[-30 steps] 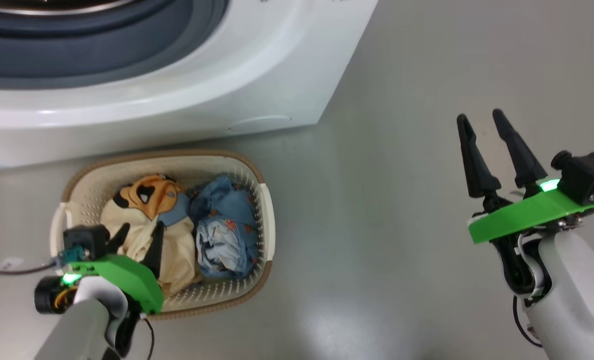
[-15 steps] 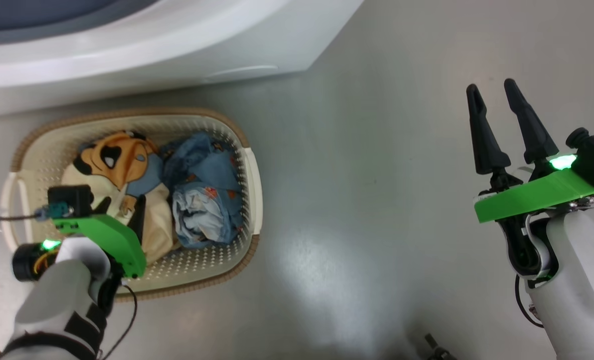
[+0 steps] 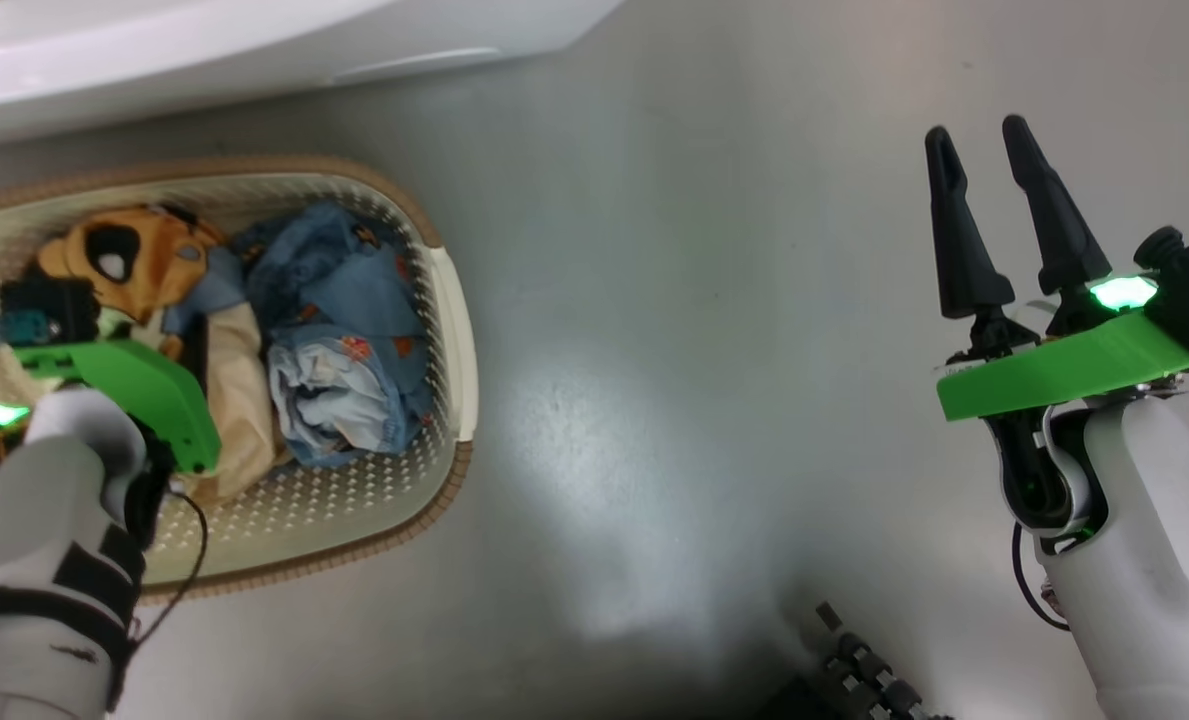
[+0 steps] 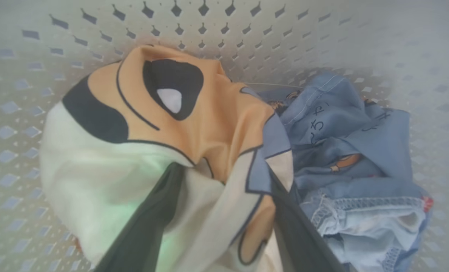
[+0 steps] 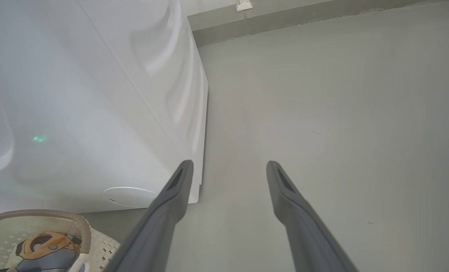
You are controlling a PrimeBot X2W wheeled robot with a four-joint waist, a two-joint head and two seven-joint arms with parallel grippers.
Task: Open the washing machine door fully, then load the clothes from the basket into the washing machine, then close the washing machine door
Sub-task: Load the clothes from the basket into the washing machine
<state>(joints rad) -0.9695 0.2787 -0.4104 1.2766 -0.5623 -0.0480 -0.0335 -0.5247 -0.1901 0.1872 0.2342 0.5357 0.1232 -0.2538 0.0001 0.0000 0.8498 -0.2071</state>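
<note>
Two garments lie crumpled side by side in the basket (image 3: pixel 449 330), which sits on the grey floor (image 3: pixel 704 350) just in front of the washing machine (image 5: pixel 96 94). They are the cream garment (image 4: pixel 96 177) with its orange cartoon print and the light blue garment (image 4: pixel 341 151). The left gripper (image 4: pixel 224 175) is down inside the basket with its jaws spread, one finger on each side of a raised fold of the cream cloth and pressing into it, not yet pinched. The right gripper (image 3: pixel 976 133) hangs well apart over bare floor, spread wide and holding nothing.

Both pieces look light, limp and easily bunched. A pinch on that thick ridge near the blue collar trim should gather several layers and hold better than a single flat layer. The cream cloth touches the blue garment, so a lift may drag it along or leave a trailing hem on the basket rim.
</note>
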